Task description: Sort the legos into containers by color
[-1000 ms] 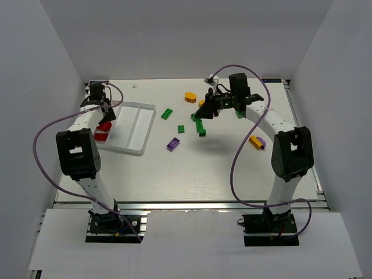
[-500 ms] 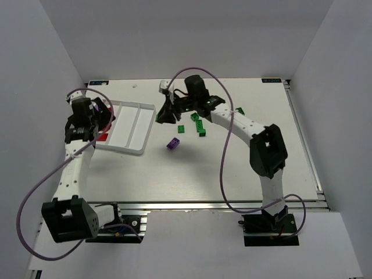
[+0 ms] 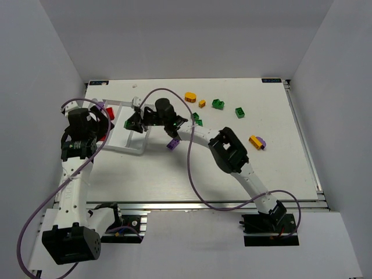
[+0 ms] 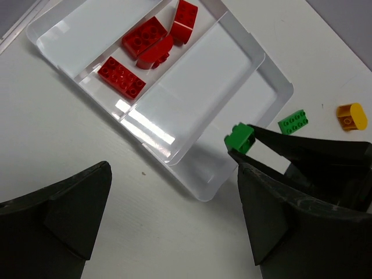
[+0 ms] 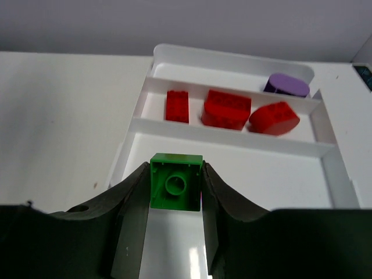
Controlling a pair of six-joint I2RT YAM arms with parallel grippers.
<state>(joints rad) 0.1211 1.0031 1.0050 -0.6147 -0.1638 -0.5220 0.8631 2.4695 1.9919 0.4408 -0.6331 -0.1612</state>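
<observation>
My right gripper (image 3: 131, 123) is shut on a small green brick (image 5: 176, 181), held hollow side toward the wrist camera, above a bare compartment of the white tray (image 5: 261, 168). The left wrist view shows this brick (image 4: 240, 138) pinched over the tray's (image 4: 192, 75) right side. Four red bricks (image 5: 226, 108) lie in one compartment, and a purple rounded brick (image 5: 286, 85) in the farthest. My left gripper (image 3: 97, 123) is open and empty beside the tray's (image 3: 131, 150) left side, with its fingers (image 4: 58, 215) wide apart above the table.
Loose bricks lie on the table right of the tray: green ones (image 3: 196, 119) (image 3: 218, 104) (image 3: 239, 112), orange ones (image 3: 190, 96) (image 3: 201, 103), a purple one (image 3: 172, 144), and an orange and purple pair (image 3: 256, 141). The right arm stretches across the table's middle.
My right arm swung left from the middle of the table to over the tray, carrying the green brick. My left gripper rose by the tray's left side.
</observation>
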